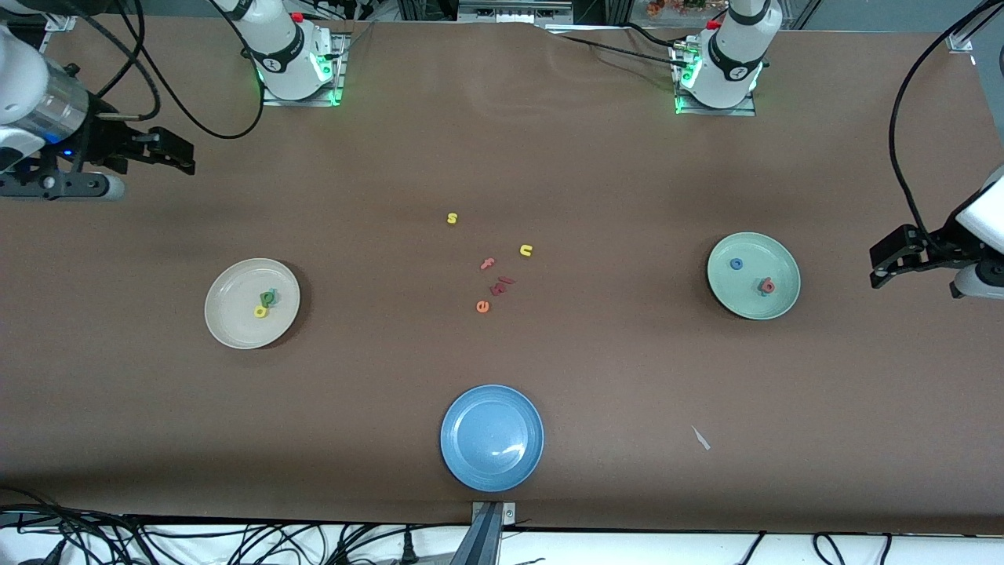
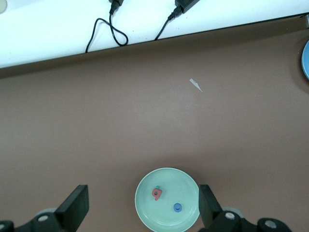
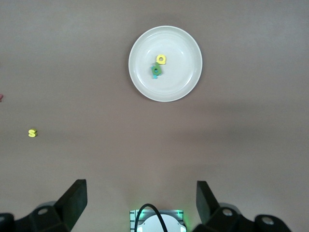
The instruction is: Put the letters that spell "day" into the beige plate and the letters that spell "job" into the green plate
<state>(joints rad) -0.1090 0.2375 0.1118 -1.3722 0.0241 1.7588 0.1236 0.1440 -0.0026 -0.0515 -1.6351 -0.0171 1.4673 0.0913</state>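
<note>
Front view has both arms still moving: the left gripper [image 1: 882, 265] hangs beside the green plate [image 1: 776, 306], the right gripper [image 1: 176, 153] over bare table at its own end, fingers spread wide, holding nothing. The "job" letters [image 1: 762, 286] lie in the green plate, the "day" letters [image 1: 265, 303] piled in the beige plate [image 1: 227, 326]; which way they point can't be made out.

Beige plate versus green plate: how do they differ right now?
The beige plate sits toward the right arm's end of the table; the green plate toward the left arm's end. The beige plate holds yellow, green and teal letters bunched together; the green one holds a blue "o" apart from a red-pink "b". Both are round, shallow and similar in size.
</note>
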